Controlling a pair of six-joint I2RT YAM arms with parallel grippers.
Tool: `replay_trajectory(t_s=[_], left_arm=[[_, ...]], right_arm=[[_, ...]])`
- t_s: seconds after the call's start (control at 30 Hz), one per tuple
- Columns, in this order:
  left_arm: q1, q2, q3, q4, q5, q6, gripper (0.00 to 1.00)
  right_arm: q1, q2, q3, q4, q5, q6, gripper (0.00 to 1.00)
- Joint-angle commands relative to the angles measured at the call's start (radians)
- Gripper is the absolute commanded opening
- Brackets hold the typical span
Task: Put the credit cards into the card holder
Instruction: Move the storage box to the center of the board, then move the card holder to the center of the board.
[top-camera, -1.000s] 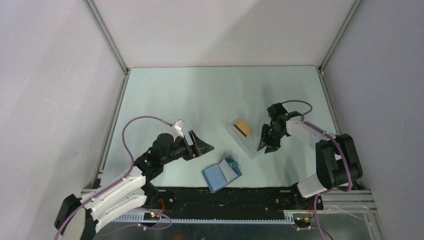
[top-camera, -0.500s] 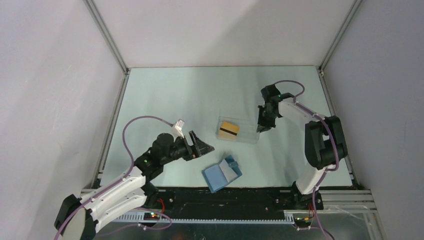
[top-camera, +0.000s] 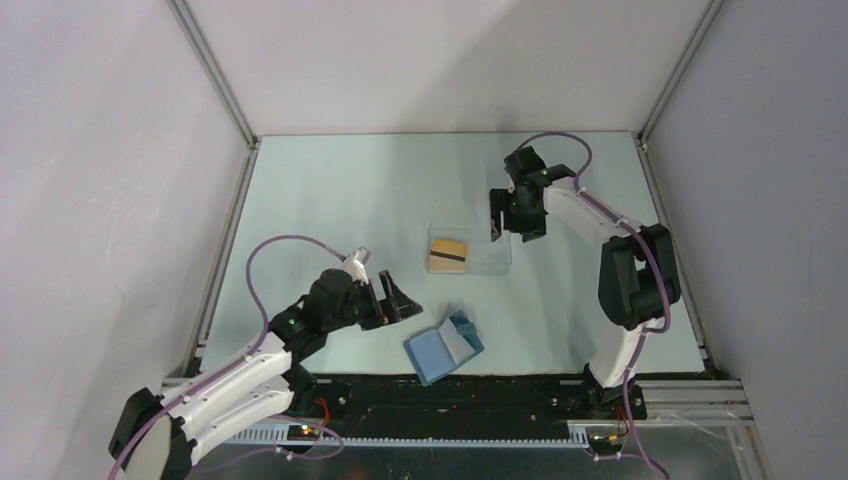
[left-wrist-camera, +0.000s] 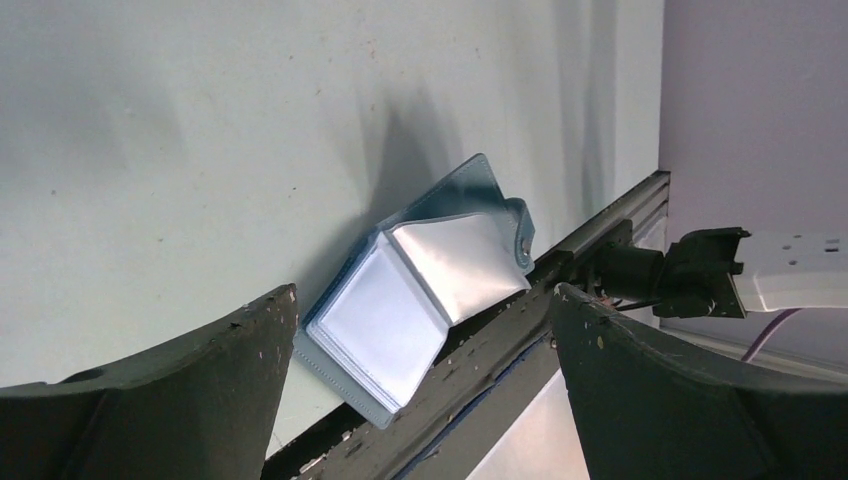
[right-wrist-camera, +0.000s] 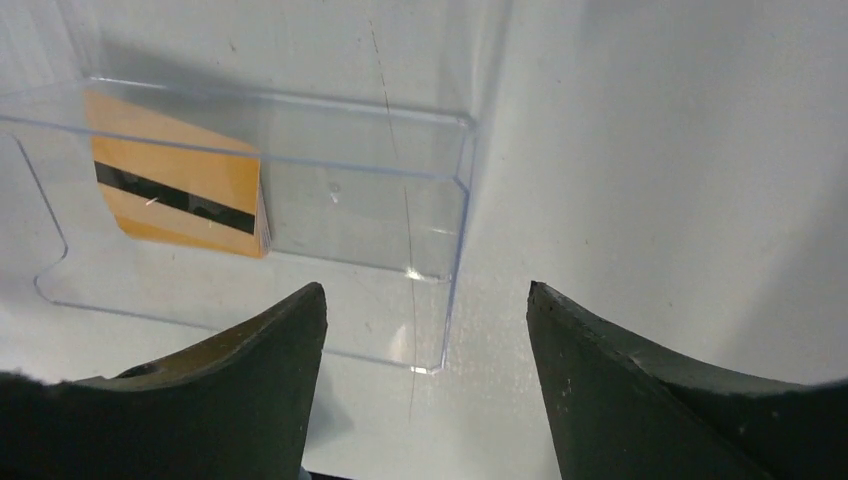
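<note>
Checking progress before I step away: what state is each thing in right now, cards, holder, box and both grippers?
card holder, lying open, no card showing
credit cards, inside the clear plastic box
clear plastic box, not gripped, cards at one end
left gripper, open, empty
right gripper, open, empty

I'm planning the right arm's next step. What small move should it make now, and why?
Probably shift the right gripper along the clear box toward the orange card, then lower over it. Its jaws stand open and empty at the box's right end, the card lies at the far left end, and the card holder lies open on the table.
</note>
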Motion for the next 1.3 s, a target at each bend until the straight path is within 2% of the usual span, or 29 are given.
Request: replay_trajectory(t_s=[0.0, 0.07, 0.17, 0.27, 0.33, 0.57, 0.73, 1.03, 1.13, 1.23, 1.27], left_arm=[[0.005, -0.030, 0.030, -0.031, -0.043, -0.005, 1.00], [0.005, -0.050, 0.019, -0.048, -0.057, -0.015, 1.00], [0.005, -0.084, 0.004, -0.087, -0.091, -0.034, 1.00], [0.005, -0.103, -0.007, -0.111, -0.109, -0.049, 1.00], [0.005, -0.105, -0.012, -0.125, -0.116, -0.056, 1.00], [0.005, -0.101, -0.013, -0.132, -0.116, -0.048, 1.00], [0.005, -0.102, -0.007, -0.132, -0.109, -0.032, 1.00], [0.005, -0.110, -0.013, -0.130, -0.099, -0.028, 1.00], [0.005, -0.112, -0.011, -0.131, -0.099, -0.026, 1.00], [0.005, -0.113, -0.005, -0.131, -0.101, -0.023, 1.00], [0.005, -0.113, -0.002, -0.131, -0.101, -0.022, 1.00]], right_arm=[[0.021, -0.134, 0.050, -0.073, 0.021, -0.002, 0.78], [0.058, -0.195, 0.035, -0.088, -0.010, -0.002, 0.77], [0.172, -0.285, -0.022, -0.097, -0.070, 0.005, 0.70], [0.285, -0.326, -0.086, -0.100, -0.110, 0.045, 0.64], [0.353, -0.324, -0.116, -0.100, -0.129, 0.074, 0.63], [0.518, -0.239, -0.178, -0.074, -0.078, 0.076, 0.78], [0.544, -0.113, -0.181, -0.079, -0.064, 0.045, 0.84], [0.517, 0.003, -0.184, -0.063, -0.186, 0.017, 0.83], [0.489, 0.022, -0.186, -0.068, -0.222, 0.013, 0.74], [0.470, 0.037, -0.187, -0.073, -0.258, 0.007, 0.46], [0.470, 0.037, -0.186, -0.075, -0.260, 0.004, 0.41]])
